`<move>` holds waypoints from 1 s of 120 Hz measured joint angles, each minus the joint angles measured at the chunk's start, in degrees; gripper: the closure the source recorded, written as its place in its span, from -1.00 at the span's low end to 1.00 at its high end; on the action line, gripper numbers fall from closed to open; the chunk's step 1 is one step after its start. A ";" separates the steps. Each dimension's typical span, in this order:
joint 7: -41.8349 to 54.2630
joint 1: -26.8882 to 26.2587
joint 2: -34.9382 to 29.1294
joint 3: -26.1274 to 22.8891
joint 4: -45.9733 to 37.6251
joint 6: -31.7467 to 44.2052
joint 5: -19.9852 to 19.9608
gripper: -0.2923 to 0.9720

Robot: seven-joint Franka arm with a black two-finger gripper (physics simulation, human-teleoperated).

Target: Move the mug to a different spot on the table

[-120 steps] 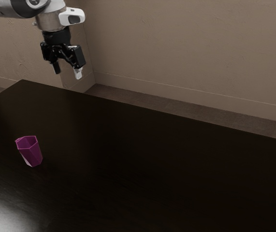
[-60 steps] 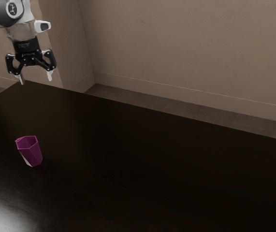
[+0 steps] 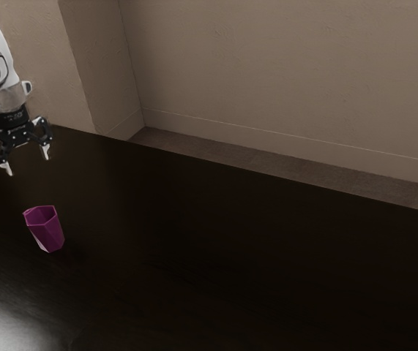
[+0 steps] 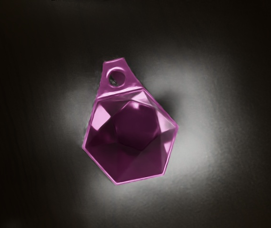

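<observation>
The pincer [image 3: 25,162] hung released and empty, its two fingers spread apart and pointing down, well above the dark counter [image 3: 230,241]. It touched nothing.

The coming move turned on one relation: the purple mug [image 3: 44,228] lay almost straight beneath the pincer, just a little toward the exterior view's right. A near-vertical descent looked like all the approach needed. The mug stood upright near the counter's end at the exterior view's left, with its long axis vertical and its open mouth facing up. From the hand's camera, the mug [image 4: 130,137] sat close to the middle of the picture, and the view went straight down into its faceted, six-sided inside. A flat handle tab [image 4: 115,78] with a round hole stuck out from one side of the rim.

Some things were hard to read. How the fingers' closing line sat against the handle could not be judged, so it was unclear whether the handle would get in the way of a finger. From above, the outer walls below the rim were hidden by the rim itself. From the side they seemed to narrow toward the base. The arm was cut off by the exterior view's left edge.
</observation>
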 joint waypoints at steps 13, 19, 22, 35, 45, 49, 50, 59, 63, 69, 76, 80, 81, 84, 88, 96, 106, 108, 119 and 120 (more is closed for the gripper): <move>-3.24 0.81 0.57 1.65 -1.33 2.91 -0.39 -0.53; -4.38 1.77 1.39 1.86 -1.74 4.10 -1.01 -0.53; -4.89 2.22 1.74 1.92 -2.07 4.75 -1.28 -0.53; -6.23 3.55 4.56 1.94 -2.97 7.82 -2.53 -0.53; -5.99 5.07 6.86 1.93 -3.21 9.73 -5.48 -0.53; -5.64 5.62 7.68 1.93 -3.24 10.39 -6.65 -0.54; -5.52 5.78 7.95 1.92 -3.25 10.54 -7.03 -0.53; -4.22 7.46 10.60 1.56 -3.25 11.68 -10.37 -0.54; -3.64 7.92 11.57 1.41 -3.26 12.07 -11.41 -0.54; -2.84 8.23 12.58 1.27 -3.25 12.53 -12.54 -0.54; -1.91 8.36 13.66 1.12 -3.21 13.12 -13.25 -0.54; -1.34 8.41 14.43 0.97 -3.18 13.55 -13.52 -0.54; -1.20 8.42 14.60 0.95 -3.17 13.65 -13.58 -0.54; -0.75 8.82 15.11 0.71 -3.14 14.00 -13.76 -0.54; -0.10 9.44 15.91 0.32 -3.12 14.56 -13.99 -0.54; 1.21 10.56 16.98 -0.20 -3.10 15.54 -14.53 -0.54; 2.85 11.41 17.95 -1.09 -2.87 16.69 -15.37 -0.54; 3.17 11.68 18.15 -1.41 -2.82 16.90 -15.57 -0.54; 4.94 12.45 19.14 -2.20 -2.69 18.10 -17.37 -0.54; 5.09 12.48 19.19 -2.24 -2.70 18.19 -17.57 -0.54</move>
